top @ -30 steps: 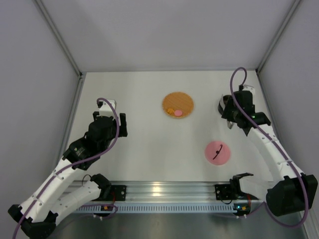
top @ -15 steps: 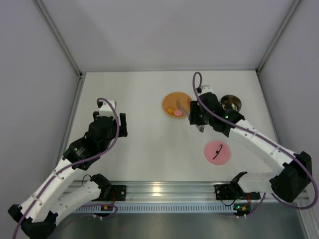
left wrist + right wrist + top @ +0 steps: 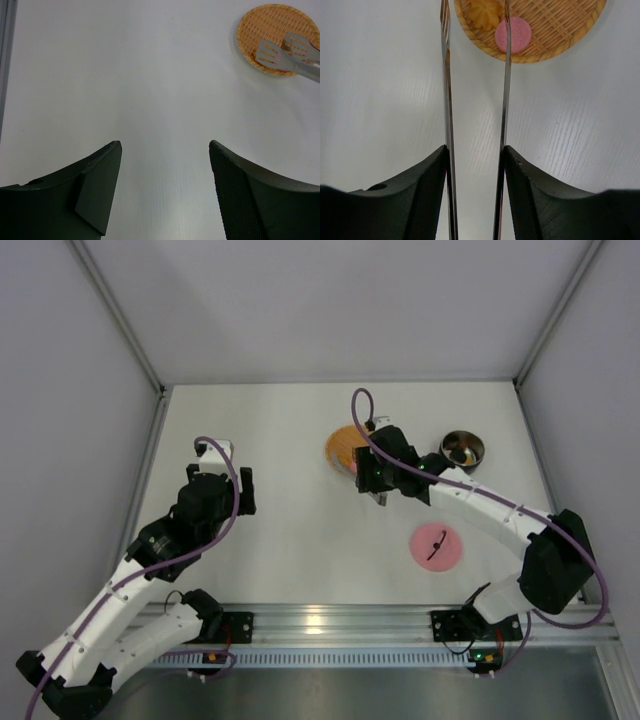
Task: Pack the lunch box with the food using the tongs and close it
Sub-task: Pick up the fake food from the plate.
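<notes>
While your left gripper point(image 3: 165, 145) hangs over the white table point(image 3: 125, 75), fingers spread wide and holding nothing, your right gripper point(image 3: 475, 150) is clenched on the silver tongs point(image 3: 272, 52), both their arms between its fingers. You have the round woven mat point(image 3: 560, 25) mid-table, the pink lid point(image 3: 437, 545) flat nearer you, and the steel lunch box point(image 3: 463, 448) open to the mat's right. The tongs' tips, apart, reach over the mat's edge, where a pink round piece point(image 3: 517, 35) and a yellow piece point(image 3: 485, 12) of food lie side by side.
</notes>
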Tool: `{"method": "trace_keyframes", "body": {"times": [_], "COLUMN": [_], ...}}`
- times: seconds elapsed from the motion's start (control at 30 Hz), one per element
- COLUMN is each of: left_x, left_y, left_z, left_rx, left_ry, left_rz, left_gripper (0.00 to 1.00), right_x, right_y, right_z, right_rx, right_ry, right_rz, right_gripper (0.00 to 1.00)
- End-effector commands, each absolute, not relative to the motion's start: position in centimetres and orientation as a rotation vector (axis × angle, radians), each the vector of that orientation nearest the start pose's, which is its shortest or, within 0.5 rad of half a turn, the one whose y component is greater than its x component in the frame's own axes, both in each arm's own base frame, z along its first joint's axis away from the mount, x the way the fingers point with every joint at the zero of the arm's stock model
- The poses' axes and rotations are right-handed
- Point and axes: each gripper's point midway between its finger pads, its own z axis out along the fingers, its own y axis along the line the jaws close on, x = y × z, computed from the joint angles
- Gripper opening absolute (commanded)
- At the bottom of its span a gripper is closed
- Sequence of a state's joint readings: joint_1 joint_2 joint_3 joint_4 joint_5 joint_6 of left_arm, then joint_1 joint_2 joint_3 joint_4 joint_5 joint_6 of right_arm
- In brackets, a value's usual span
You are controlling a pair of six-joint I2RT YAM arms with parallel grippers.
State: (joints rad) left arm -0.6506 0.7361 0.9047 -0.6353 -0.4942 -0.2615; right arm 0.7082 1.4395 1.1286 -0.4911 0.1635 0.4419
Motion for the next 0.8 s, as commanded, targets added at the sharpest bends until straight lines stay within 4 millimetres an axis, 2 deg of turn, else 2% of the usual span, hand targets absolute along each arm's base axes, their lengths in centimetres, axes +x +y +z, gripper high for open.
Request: {"method": "trace_keyframes", "body": {"times": [0.0,0.2,0.77], "left_x": [24.4,24.4,24.4], "left_y": [-9.2,-9.2,-9.1], "left_z": [25.2,25.2,25.4], "left_rx": [0.076,0.074,0.072], "left_ry": [1.957,1.957,1.950], "left_rz": [-0.093,-0.091,-0.096], "left_gripper": [0.76,0.76,0.76], "right_x": [31.9,33.0,33.9], "right_y": [27.1,27.1,26.5], "right_z": [18.3,17.9,16.3], "right_rx": [-0.230,-0.231,-0.209], "right_ry": [2.257,2.264,2.297], "right_rz": [0.455,0.404,0.361], "right_gripper": [0.48,0.48,0.44]}}
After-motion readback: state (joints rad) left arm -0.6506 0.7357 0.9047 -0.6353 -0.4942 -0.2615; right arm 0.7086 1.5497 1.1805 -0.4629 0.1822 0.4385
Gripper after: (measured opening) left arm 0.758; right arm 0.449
